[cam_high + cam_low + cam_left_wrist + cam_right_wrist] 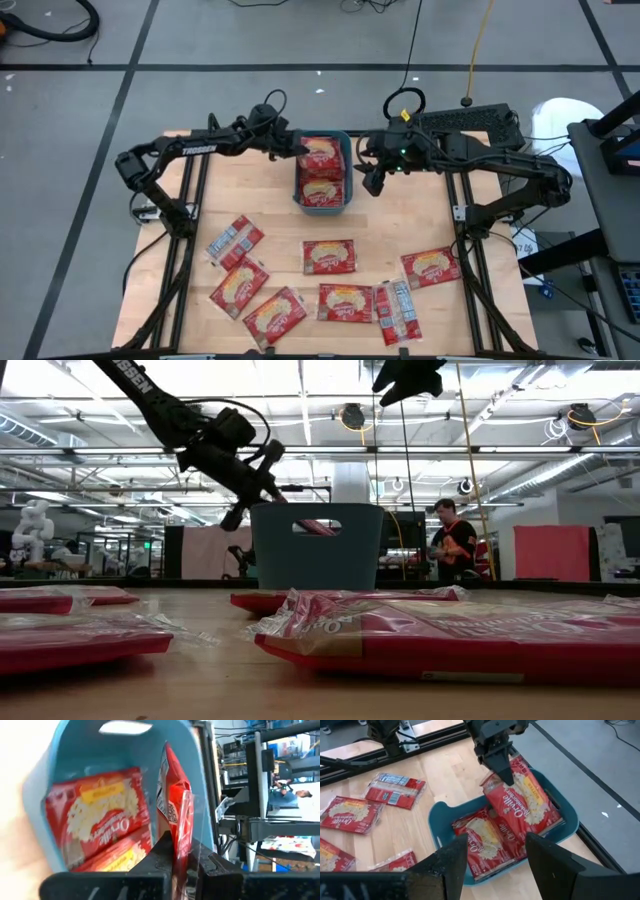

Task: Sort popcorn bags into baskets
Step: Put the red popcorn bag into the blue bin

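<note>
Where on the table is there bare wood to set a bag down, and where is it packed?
Bare wood lies left of the teal basket and right of it, under the open right gripper. The near edge is crowded with popcorn bags. The basket holds bags; the left gripper holds another above it.

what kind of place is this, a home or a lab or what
Most likely a robotics lab or workshop, not a home. The wooden table stands on a grey floor marked with dark tape lines. Across it, the low view shows exposed ceiling beams with strip lights, red partition screens and a person at a workstation.
</note>
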Available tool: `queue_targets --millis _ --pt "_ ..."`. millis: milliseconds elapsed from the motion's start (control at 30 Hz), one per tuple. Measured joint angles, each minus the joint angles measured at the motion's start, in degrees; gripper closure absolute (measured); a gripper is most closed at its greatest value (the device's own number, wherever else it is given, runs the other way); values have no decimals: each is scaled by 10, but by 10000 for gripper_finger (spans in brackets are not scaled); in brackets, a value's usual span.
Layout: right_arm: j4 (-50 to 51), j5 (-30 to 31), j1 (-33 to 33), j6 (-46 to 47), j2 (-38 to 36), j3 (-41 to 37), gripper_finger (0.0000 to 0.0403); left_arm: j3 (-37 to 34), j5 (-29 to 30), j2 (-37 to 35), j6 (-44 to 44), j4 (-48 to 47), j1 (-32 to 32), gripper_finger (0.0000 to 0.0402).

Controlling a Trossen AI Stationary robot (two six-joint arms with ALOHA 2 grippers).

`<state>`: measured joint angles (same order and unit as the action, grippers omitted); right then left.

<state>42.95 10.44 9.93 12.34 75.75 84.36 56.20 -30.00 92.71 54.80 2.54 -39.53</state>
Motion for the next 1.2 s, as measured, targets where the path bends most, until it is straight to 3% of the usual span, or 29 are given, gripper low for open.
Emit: queue_targets --millis 267,633,1000,1200 --pt "-8 0 14 -2 0 0 211 13 3 9 -107 -13 -1 381" --pt "4 -13 12 4 0 0 211 13 -20 75 -123 12 12 380" --pt "7 -18 12 4 0 0 211 13 28 80 -129 12 22 379" --pt "7 -17 12 3 0 0 211 13 51 80 -131 1 22 326"
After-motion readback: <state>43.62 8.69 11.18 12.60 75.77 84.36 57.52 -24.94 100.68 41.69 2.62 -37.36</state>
